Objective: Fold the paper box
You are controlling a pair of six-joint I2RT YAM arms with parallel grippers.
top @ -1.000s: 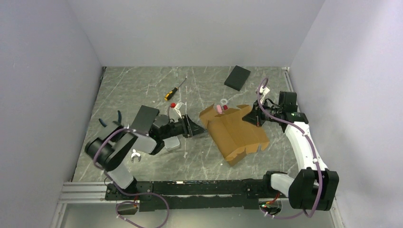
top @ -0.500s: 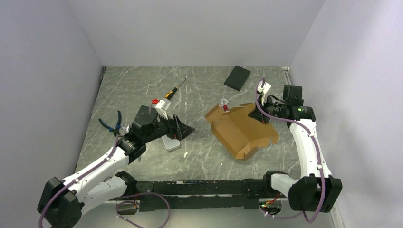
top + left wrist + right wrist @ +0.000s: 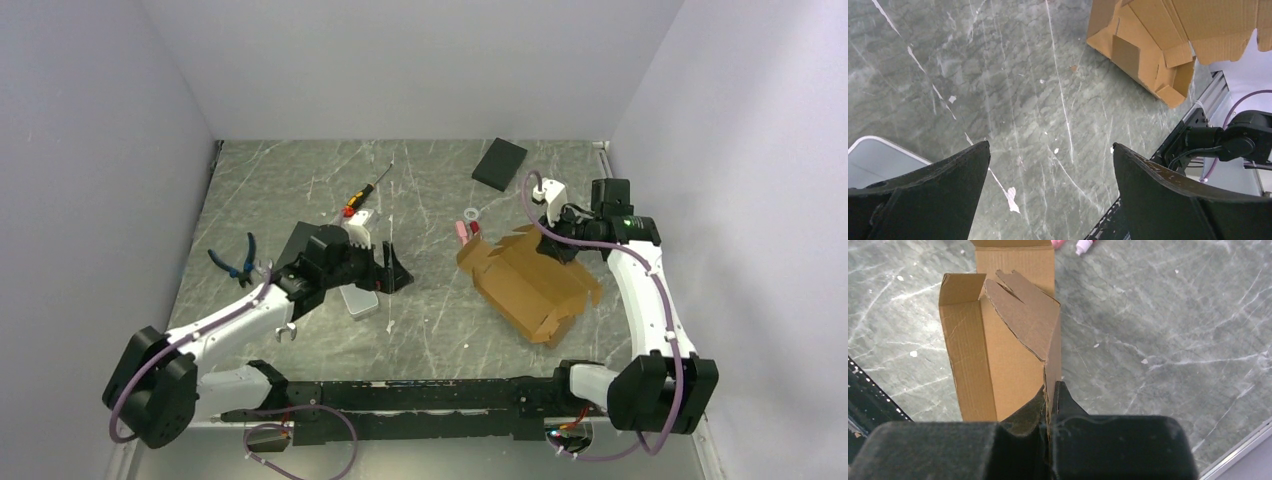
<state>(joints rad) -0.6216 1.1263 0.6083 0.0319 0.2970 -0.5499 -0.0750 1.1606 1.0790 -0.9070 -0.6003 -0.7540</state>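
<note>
Tan paper box (image 3: 525, 285), grey-veined table (image 3: 300, 190), pinkish tube (image 3: 461, 230)

Dark grey-green marbled worktop (image 3: 290, 185), streaked with white scratches, enclosed by a plain pale back wall (image 3: 420, 70), left wall (image 3: 90, 180) and right wall (image 3: 750, 150); aluminium rail (image 3: 170, 408) along near edge; lighting even, diffuse.

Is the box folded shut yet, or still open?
Still open, only partly folded: the box has walls raised, but its flaps hang loose and one end gapes. The right gripper pinches one flap edge.
</note>
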